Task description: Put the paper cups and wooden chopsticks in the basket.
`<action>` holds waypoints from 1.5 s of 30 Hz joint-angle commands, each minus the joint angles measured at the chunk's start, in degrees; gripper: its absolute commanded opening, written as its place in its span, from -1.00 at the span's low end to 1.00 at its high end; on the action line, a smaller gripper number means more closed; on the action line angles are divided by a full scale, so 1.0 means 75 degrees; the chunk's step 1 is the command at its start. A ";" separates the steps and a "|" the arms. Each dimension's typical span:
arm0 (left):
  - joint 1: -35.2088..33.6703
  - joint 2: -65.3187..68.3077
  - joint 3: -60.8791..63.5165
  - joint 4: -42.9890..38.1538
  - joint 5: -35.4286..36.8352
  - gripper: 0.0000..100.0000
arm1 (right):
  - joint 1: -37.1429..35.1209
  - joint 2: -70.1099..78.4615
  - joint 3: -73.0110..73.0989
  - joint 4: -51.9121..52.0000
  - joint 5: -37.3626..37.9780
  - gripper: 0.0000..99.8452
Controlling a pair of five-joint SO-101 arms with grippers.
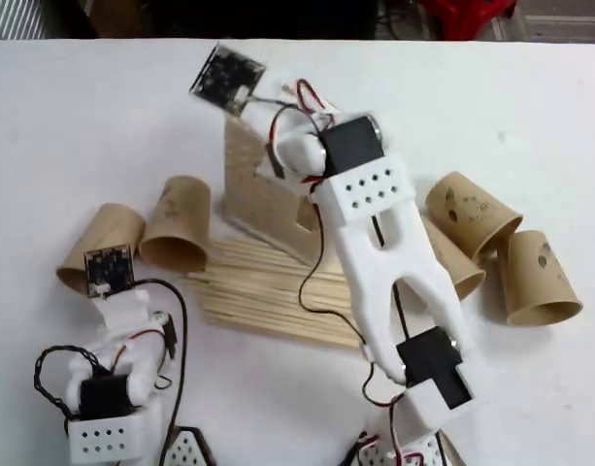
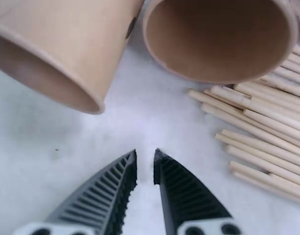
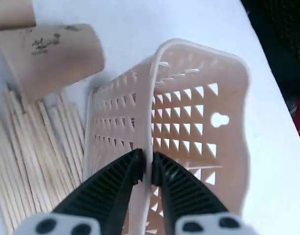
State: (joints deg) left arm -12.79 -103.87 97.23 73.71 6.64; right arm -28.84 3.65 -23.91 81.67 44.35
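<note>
A beige slotted basket (image 1: 261, 194) sits tilted at the table's middle back. My right gripper (image 3: 147, 159) is shut on the basket (image 3: 198, 112) wall at its rim. Wooden chopsticks (image 1: 278, 291) lie in a loose pile in front of the basket. Two paper cups (image 1: 101, 241) (image 1: 178, 221) lie on their sides at the left, and three more (image 1: 472, 212) (image 1: 536, 280) (image 1: 452, 257) at the right. My left gripper (image 2: 145, 156) hovers just short of the two left cups (image 2: 66, 49) (image 2: 218, 36). Only a narrow gap separates its tips, with nothing between them.
The right arm (image 1: 380, 243) stretches from the front edge across the chopstick pile to the basket. The left arm's base (image 1: 108, 408) sits at the front left. Bare white table (image 1: 83, 116) lies at the back left and back right.
</note>
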 commanded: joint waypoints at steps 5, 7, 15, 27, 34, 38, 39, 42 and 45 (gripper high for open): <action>-0.0064 -0.0076 -0.0012 0.0023 0.0070 -0.84 | -0.0662 -0.0557 0.0422 0.0147 0.1969 -0.96; -0.0064 -0.0076 -0.0012 0.0023 0.0070 -0.84 | -0.0651 -0.0568 0.0551 -0.0135 0.2180 -0.96; -0.0064 -0.0076 -0.0012 0.0023 0.0070 -0.84 | -0.0311 -0.0557 0.0621 -0.1026 0.3012 -0.96; -0.0064 -0.0076 -0.0012 0.0023 0.0070 -0.84 | -0.0217 -0.0627 0.1500 -0.0815 0.1407 -0.96; -0.0064 -0.0076 -0.0012 0.0023 0.0070 -0.84 | -0.0229 -0.0709 0.1336 -0.0662 -0.0012 -0.94; -0.0064 -0.0076 -0.0012 0.0023 0.0070 -0.84 | -0.0299 -0.1037 0.1313 -0.0674 -0.0527 -0.72; -0.0064 -0.0076 -0.0012 0.0023 0.0070 -0.84 | -0.0322 -0.1143 0.1313 -0.0709 -0.0738 -0.65; -0.0064 -0.0076 -0.0012 0.0023 0.0070 -0.84 | -0.0545 -0.1553 0.1301 -0.0721 -0.1360 -0.53; -0.0064 -0.0076 -0.0012 0.0023 0.0070 -0.84 | -0.0744 -0.2151 0.1301 -0.0721 -0.1875 -0.53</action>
State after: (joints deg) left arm -12.79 -103.87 97.23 73.71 6.64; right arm -33.05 -6.55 -12.66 76.22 33.80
